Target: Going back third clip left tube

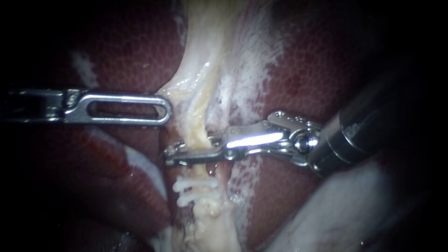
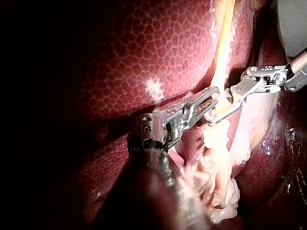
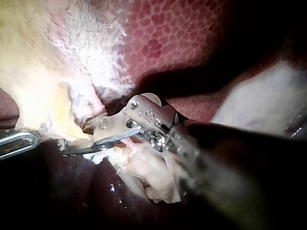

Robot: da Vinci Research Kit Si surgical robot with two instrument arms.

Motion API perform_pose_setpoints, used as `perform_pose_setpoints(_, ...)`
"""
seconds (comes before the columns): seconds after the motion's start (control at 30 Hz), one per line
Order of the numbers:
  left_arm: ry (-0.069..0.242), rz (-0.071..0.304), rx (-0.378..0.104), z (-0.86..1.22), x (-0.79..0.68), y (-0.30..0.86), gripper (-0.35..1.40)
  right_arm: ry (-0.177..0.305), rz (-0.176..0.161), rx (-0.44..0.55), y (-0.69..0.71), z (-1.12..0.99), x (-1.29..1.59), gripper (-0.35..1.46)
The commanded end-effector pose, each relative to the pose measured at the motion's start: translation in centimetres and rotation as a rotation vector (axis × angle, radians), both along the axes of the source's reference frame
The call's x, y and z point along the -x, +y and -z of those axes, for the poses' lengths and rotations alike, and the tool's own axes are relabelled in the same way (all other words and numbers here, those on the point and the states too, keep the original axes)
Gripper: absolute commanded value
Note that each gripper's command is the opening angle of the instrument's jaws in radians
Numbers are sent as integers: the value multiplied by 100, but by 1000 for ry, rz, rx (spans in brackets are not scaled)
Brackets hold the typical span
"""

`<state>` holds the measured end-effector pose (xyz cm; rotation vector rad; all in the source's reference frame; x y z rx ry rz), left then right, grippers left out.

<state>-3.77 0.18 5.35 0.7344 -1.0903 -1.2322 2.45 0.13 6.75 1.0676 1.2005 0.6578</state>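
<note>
**Right claw astride the tube, next to the white clips**

Tube (image 1: 198, 123): pale yellowish strand lying over the mottled red liver (image 1: 130, 56). Taken as landmark. Only one clear strand in the endoscope view, so no call on whether it is the left tube of the task.

Right instrument (image 1: 186, 153): comes at the tube from the side opposite the left instrument. Claw released, with a gap showing between its two halves and the tube lying across that gap. Set square to the tube, probably so that a clip would close across the full width rather than on a slant. Placed next along the tube from two white clips (image 1: 193, 186), close to them but apart.

Third clip: not made out. If it sits on the tube inside the claw, the metal hides it.

Left instrument (image 1: 165, 109): claw clenched, seemingly on the edge of the pale tissue (image 1: 179, 91) just beside the tube, on the side away from the right instrument. That tissue edge is drawn into a small tent toward the claw. Judged purpose: to hold the tube taut and off the liver, giving the right claw room on both sides of the tube.

Judgement on the step: a released claw suits backing off along its own shaft line, straight away from the tube. Risks are the far half of the claw catching the tube on the way off, or brushing the white clips beside it.
</note>
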Motion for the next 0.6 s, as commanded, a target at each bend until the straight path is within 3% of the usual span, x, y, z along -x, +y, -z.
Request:
perform_pose_setpoints(0.03,0,-1,0,0,0,0,-35,-1,-1,1,0,0,0,-35)
perform_pose_setpoints(0.5,0,-1,0,0,0,0,-35,-4,-2,-11,-1,1,-1,-35)
perform_pose_setpoints(0.6,0,-1,0,0,0,0,-35,-5,-3,-11,-1,1,-3,15)
